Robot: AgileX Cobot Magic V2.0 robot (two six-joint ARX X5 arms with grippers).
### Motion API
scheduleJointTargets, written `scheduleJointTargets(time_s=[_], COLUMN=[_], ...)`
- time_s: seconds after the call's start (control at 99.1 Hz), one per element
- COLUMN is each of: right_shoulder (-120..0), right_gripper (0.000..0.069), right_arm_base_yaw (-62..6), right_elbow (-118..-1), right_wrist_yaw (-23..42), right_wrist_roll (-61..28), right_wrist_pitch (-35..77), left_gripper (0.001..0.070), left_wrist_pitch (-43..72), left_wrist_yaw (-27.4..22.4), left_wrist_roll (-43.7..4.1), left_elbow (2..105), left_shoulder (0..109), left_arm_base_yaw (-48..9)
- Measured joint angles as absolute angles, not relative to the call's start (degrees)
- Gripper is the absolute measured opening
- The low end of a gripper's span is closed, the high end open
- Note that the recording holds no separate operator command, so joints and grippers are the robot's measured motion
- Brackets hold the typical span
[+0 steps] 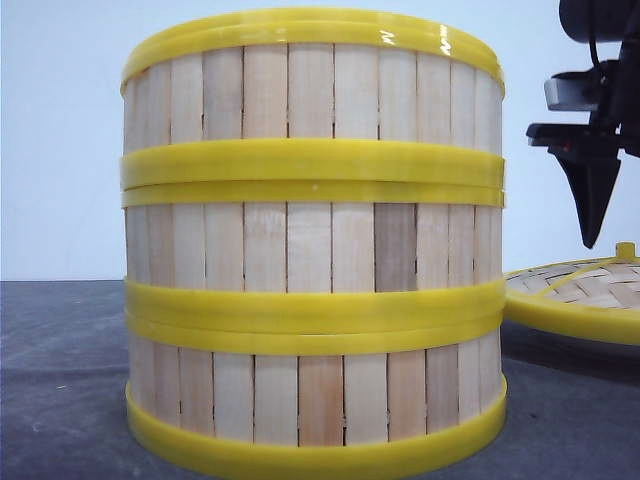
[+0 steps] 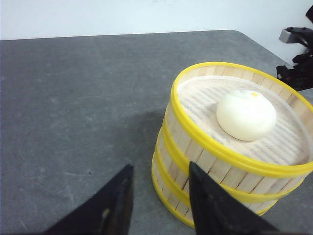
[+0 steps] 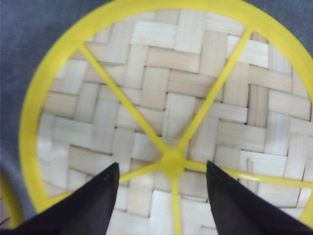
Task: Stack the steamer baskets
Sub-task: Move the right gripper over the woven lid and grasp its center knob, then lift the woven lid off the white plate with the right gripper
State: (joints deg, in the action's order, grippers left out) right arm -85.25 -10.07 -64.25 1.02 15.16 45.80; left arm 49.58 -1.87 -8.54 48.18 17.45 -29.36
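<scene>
Centre of grey surface (image 2: 73, 98): three steamer baskets (image 1: 312, 240) stacked, rims flush, column upright. White bun (image 2: 246, 114) in top basket on liner. Left claw (image 2: 159, 196) released, empty, just beside stack, clear of wall. Right claw (image 3: 162, 188) spread, straddling knob (image 3: 172, 164) of woven lid (image 3: 166, 117), not touching; likely lined up to grasp lid for capping stack.

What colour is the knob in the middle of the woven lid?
Yellow, like its spokes and rim. The knob of the lid shows best in the right wrist view.
</scene>
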Motion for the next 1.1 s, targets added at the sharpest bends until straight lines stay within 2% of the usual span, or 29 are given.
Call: scheduleJointTargets(time_s=[0.121, 0.313, 0.656, 0.908, 1.1], right_shoulder=[-85.6, -85.6, -86.7, -87.1, -87.1], right_gripper=[0.0332, 0.026, 0.0239, 0.0086, 0.0058], right_arm_base_yaw=[-9.6, -9.3, -9.3, -9.3, -9.3], right_elbow=[-64.2, -64.2, -64.2, -64.4, -64.5], right_wrist_yaw=[1.1, 1.0, 0.6, 0.6, 0.7], right_wrist_roll=[14.9, 14.8, 14.7, 13.7, 13.3], right_wrist_pitch=[45.2, 44.0, 44.6, 44.7, 44.8], left_gripper=[0.0201, 0.0201, 0.0201, 0.0201, 0.0201], left_wrist_pitch=[49.7, 49.8, 49.8, 49.8, 49.8], left_wrist_yaw=[-1.9, -1.9, -1.8, -1.8, -1.8], left_wrist_roll=[-8.5, -8.5, -8.3, -8.3, -7.7], left_elbow=[48.2, 48.2, 48.2, 48.2, 48.2], left_shoulder=[17.5, 17.5, 17.4, 17.4, 17.4], left_arm_base_yaw=[-29.4, -29.4, -29.4, -29.4, -29.4])
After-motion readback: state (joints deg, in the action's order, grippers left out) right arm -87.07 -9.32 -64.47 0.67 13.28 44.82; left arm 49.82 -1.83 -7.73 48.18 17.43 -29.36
